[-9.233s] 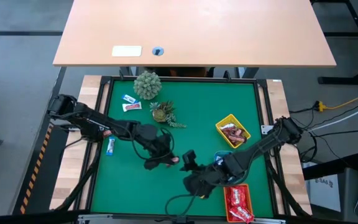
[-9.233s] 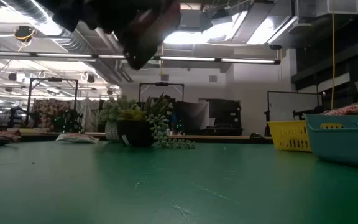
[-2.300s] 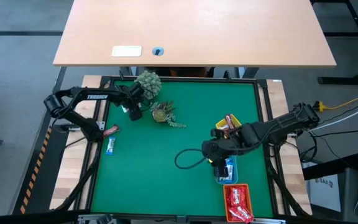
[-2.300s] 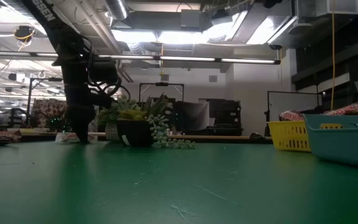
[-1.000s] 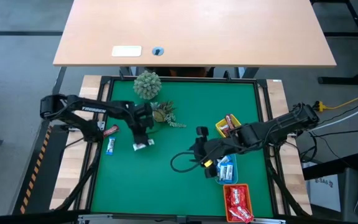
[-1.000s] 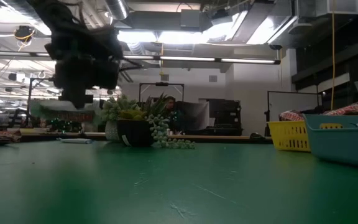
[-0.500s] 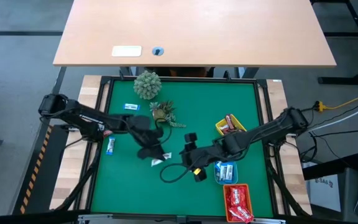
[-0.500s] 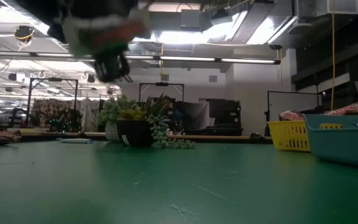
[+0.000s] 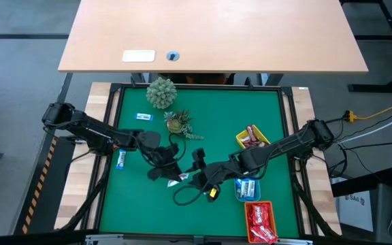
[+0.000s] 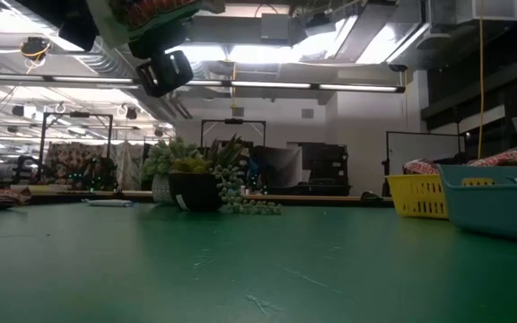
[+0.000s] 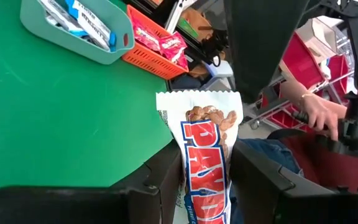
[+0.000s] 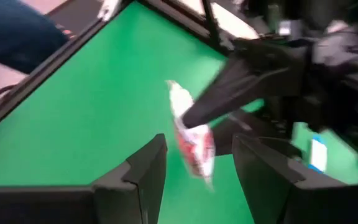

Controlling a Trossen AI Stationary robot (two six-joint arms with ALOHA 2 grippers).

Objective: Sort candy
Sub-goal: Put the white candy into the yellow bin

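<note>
A white candy bar with blue and red lettering sticks out ahead of my left gripper, which is shut on it above the middle of the green mat. My right gripper stands open just to its right and faces it. In the right wrist view the bar hangs ahead of the right fingers; I cannot tell whether they touch it. Two blue-and-white candies lie flat on the mat at the left. My left gripper pinches the bar's near end between its two fingers, which lie along the bar. The fingers come from the table's left, close to level. The bar is lifted clear of the mat, and its crimped free end points toward my right gripper.
A yellow tray, a blue tray and an orange tray, each holding candy, stand along the right side. Two small plants stand at the far left. A person's hand shows beyond the table.
My left gripper has carried the bar from beside the plants toward the table's near right, rising and rolling, so the bar now points at my right gripper. My right gripper has moved toward the table's left, risen a little and rolled.
</note>
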